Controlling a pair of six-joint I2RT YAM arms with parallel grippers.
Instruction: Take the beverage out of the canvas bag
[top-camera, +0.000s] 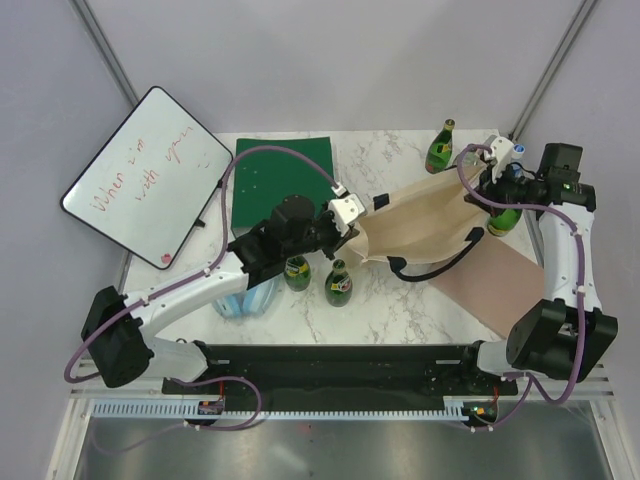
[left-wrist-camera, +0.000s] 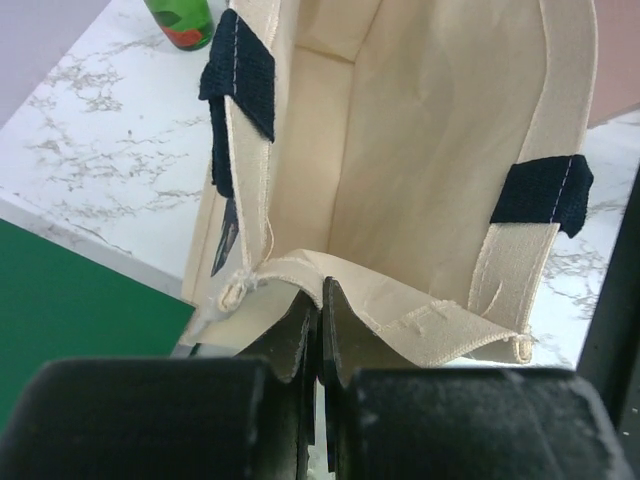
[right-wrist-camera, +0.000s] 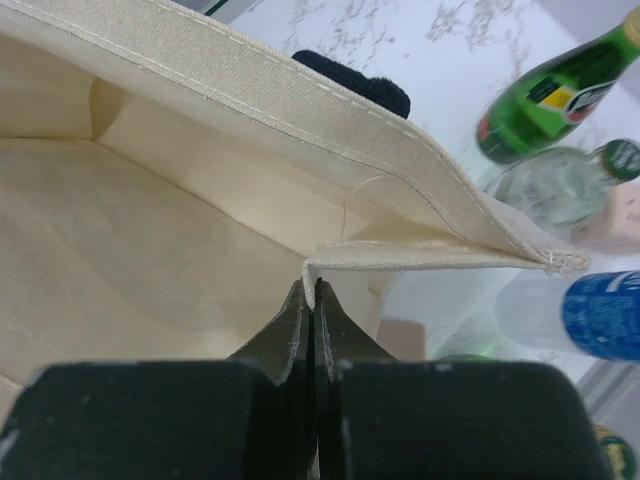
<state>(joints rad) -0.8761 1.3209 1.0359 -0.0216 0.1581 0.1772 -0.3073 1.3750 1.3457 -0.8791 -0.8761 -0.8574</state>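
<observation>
"Where's the canvas bag (top-camera: 420, 225)?"

"Mid-surface (top-camera: 400, 310), pulled taut between the two arms. The left end effector (left-wrist-camera: 320, 300) is pinched fully closed on the hem of its rim, and the right end effector (right-wrist-camera: 312, 292) is clamped just as tight on the rim at the other end."

"Any drinks about?"

"A green bottle (top-camera: 339, 283) stands outside the bag, near the left arm."

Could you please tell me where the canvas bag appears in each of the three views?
Top external: bag right of centre.
Left wrist: bag fills upper middle, mouth toward camera.
Right wrist: bag fills left and centre.
Shared landmark: the green bottle beside it.
</observation>
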